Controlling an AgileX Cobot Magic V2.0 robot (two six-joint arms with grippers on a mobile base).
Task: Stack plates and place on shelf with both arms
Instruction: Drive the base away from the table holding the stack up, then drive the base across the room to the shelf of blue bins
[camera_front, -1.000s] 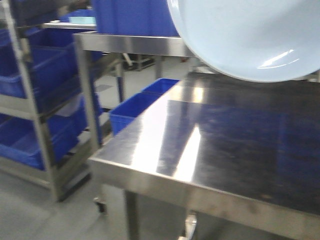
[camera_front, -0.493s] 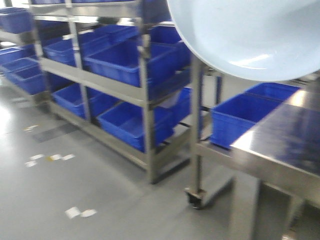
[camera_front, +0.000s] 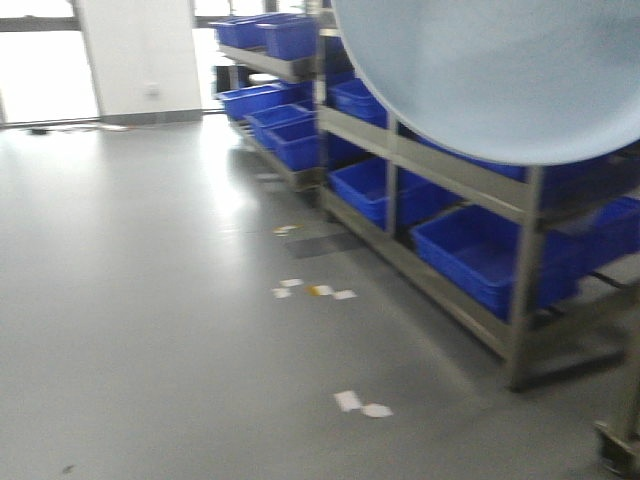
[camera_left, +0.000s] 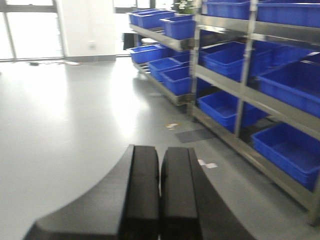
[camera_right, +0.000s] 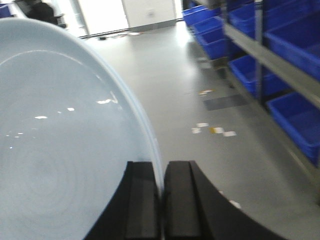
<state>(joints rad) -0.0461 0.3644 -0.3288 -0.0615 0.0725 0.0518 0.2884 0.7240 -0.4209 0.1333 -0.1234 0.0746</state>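
A large pale bluish-white plate (camera_front: 500, 70) fills the upper right of the front view, held up in the air. In the right wrist view the plate (camera_right: 60, 150) covers the left half, and my right gripper (camera_right: 161, 167) is shut on its rim. My left gripper (camera_left: 160, 150) is shut with nothing between its fingers, hanging over the grey floor. The steel shelf (camera_front: 440, 170) runs along the right side, its tiers loaded with blue bins; the shelf (camera_left: 245, 75) also stands to the right of the left gripper, and the shelf (camera_right: 280, 60) shows at the right wrist view's far right.
Blue plastic bins (camera_front: 480, 250) sit on every shelf tier. Paper scraps (camera_front: 315, 291) lie on the grey floor (camera_front: 150, 300). A caster of another steel frame (camera_front: 620, 450) shows at the lower right. Bright windows and a white wall (camera_front: 140, 60) stand at the back.
The front view has swung left: the steel tabletop has left the view, and the shelf row and open floor now show. The plate stays at the upper right, still gripped.
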